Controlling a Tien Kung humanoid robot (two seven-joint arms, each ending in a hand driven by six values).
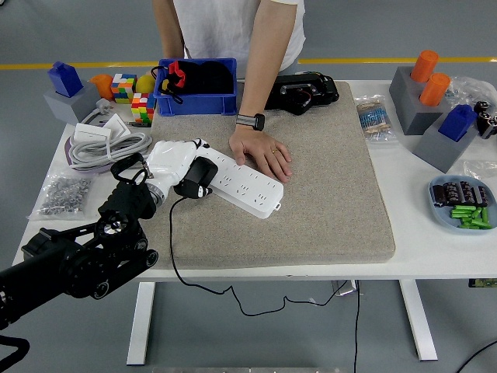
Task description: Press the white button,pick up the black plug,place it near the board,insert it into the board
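Observation:
A white power strip [245, 183] lies slanted on the grey felt mat [326, 194]. My left hand [177, 165], white with black fingertips, is shut on the black plug [200, 176] and holds it at the strip's left end, touching or just over it. The plug's black cord [175, 249] trails down over the table's front edge. A person's hand [260, 153] rests flat on the strip's upper edge, holding it down. The white button cannot be made out. My right arm is out of view.
A blue bin [196, 84] and a black device [303, 92] stand on the back part of the mat. Cubes [132, 97], a coiled grey cable [105, 144] and a bag of screws [64, 194] crowd the left. Grey blocks [435, 109] and a parts dish [463, 203] sit at the right.

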